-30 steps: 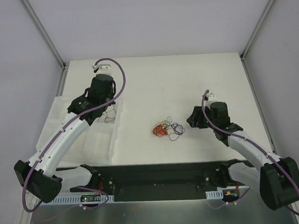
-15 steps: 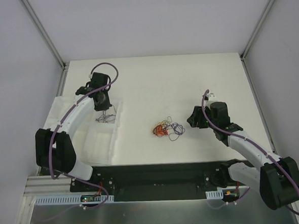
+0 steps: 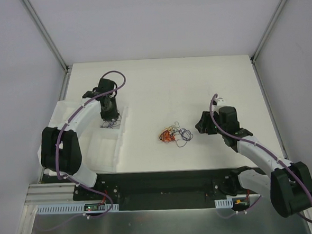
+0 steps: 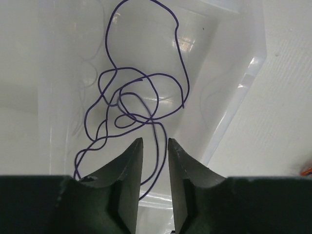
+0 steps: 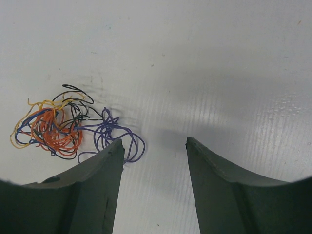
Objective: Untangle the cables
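The cables [image 3: 174, 135] lie as a small orange, yellow, black and purple knot on the white table; in the right wrist view the knot [image 5: 48, 129] sits left of the jaws, its purple loop [image 5: 114, 134] beside the left finger. My right gripper [image 3: 200, 126] [image 5: 155, 141] hovers open just right of it, holding nothing. A separate purple wire [image 4: 141, 92] [image 3: 113, 123] lies curled in a clear plastic tray [image 4: 229, 97]. My left gripper [image 3: 111, 118] [image 4: 155, 140] hangs over it, jaws a narrow gap apart, a strand of the wire showing through the gap below them.
The clear tray [image 3: 94, 147] has several compartments and stands at the table's left side. Metal frame posts rise at the far corners. The arms' bases and a black rail run along the near edge.
My left arm has swung in and come down over the tray, and its jaws have parted slightly from shut. The purple wire rests in the tray. The right arm and the knot have not moved.
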`<action>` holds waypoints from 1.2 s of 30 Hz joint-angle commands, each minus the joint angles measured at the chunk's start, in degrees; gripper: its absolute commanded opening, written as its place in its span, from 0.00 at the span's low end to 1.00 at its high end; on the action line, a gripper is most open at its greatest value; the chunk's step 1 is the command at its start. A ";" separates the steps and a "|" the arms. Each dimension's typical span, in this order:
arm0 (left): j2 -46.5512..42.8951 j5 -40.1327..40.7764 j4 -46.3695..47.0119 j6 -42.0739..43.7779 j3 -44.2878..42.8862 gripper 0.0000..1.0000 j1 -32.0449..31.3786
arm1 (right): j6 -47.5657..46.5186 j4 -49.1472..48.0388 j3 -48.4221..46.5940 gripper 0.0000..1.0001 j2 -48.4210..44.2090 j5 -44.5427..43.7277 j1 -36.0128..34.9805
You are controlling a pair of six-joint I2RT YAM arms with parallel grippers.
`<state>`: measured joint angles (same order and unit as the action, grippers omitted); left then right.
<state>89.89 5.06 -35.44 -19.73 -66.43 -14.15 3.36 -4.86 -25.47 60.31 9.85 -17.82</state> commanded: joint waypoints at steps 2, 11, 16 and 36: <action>-5.24 2.14 -0.69 1.35 -1.16 0.42 0.62 | -0.98 -1.20 -0.98 0.57 0.07 -0.09 0.33; -20.53 -9.41 12.65 3.46 8.33 0.63 -0.61 | -0.19 -2.51 -1.07 0.57 1.64 2.71 0.33; -17.92 -25.78 18.74 -0.22 8.08 0.58 -12.70 | 0.86 -5.50 -1.33 0.57 4.46 8.42 0.07; 13.46 -20.96 17.78 -2.95 -7.74 0.44 -31.81 | 2.62 -7.27 -4.32 0.52 12.19 12.74 -5.47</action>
<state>101.45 -16.01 -16.64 -21.54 -70.65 -46.04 5.56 -12.08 -26.63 70.81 21.93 -22.59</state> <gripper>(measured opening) 0.412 0.535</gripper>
